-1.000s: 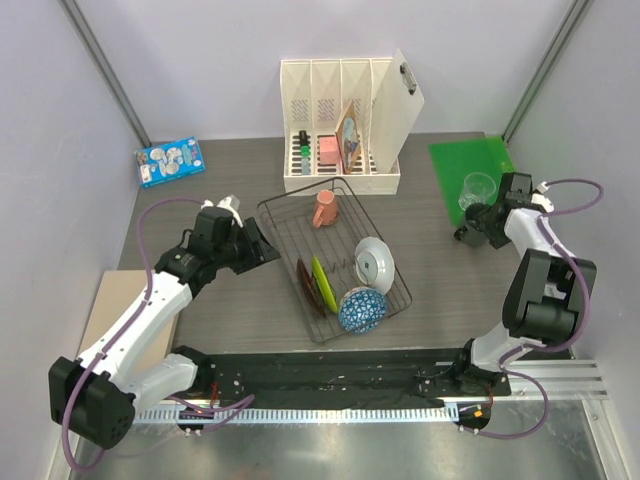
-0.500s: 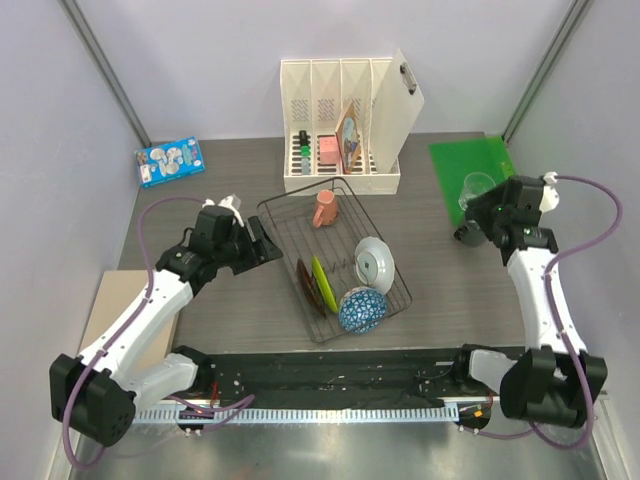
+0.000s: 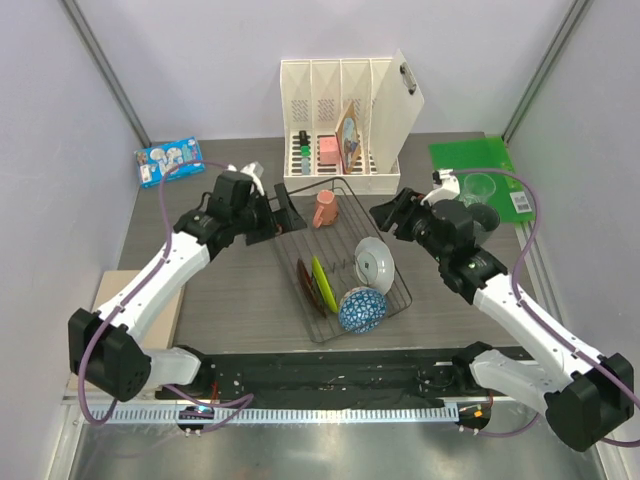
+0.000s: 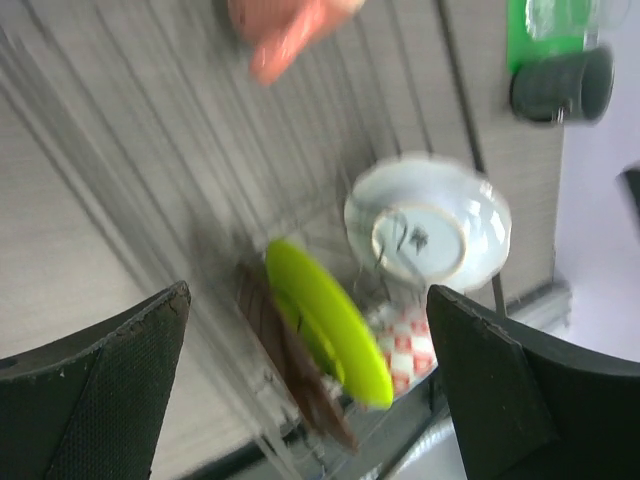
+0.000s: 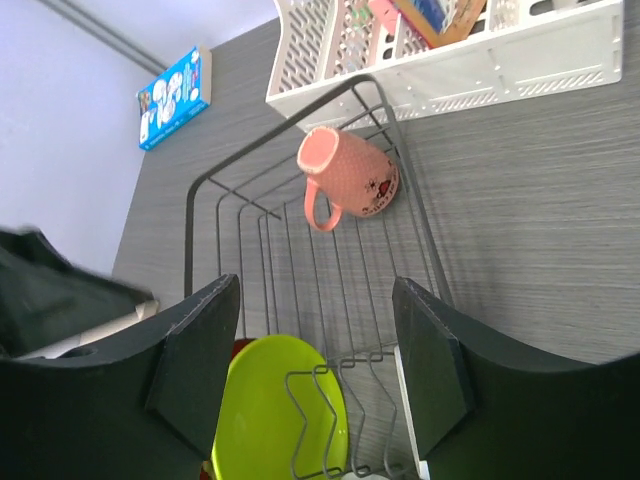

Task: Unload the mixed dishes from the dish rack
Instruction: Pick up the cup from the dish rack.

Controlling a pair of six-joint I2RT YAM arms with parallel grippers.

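Observation:
The dish rack is a dark wire basket in mid-table. In it lie a pink mug, a white plate, a lime-green plate, a red floral plate and a blue patterned bowl. My left gripper hangs open at the rack's left rim, empty, facing the lime-green plate and the white plate. My right gripper is open and empty over the rack's right rim, with the pink mug just ahead. A clear glass and a dark grey mug stand outside the rack at the right.
A cream slotted file holder with small items stands right behind the rack. A green mat lies at the back right under the glass. A blue box sits at the back left, and a tan board lies at the left edge.
The right arm swung left from the glass and grey mug to the rack's right rim. The left gripper moved up to the rack's left rim. Both sets of jaws opened wider.

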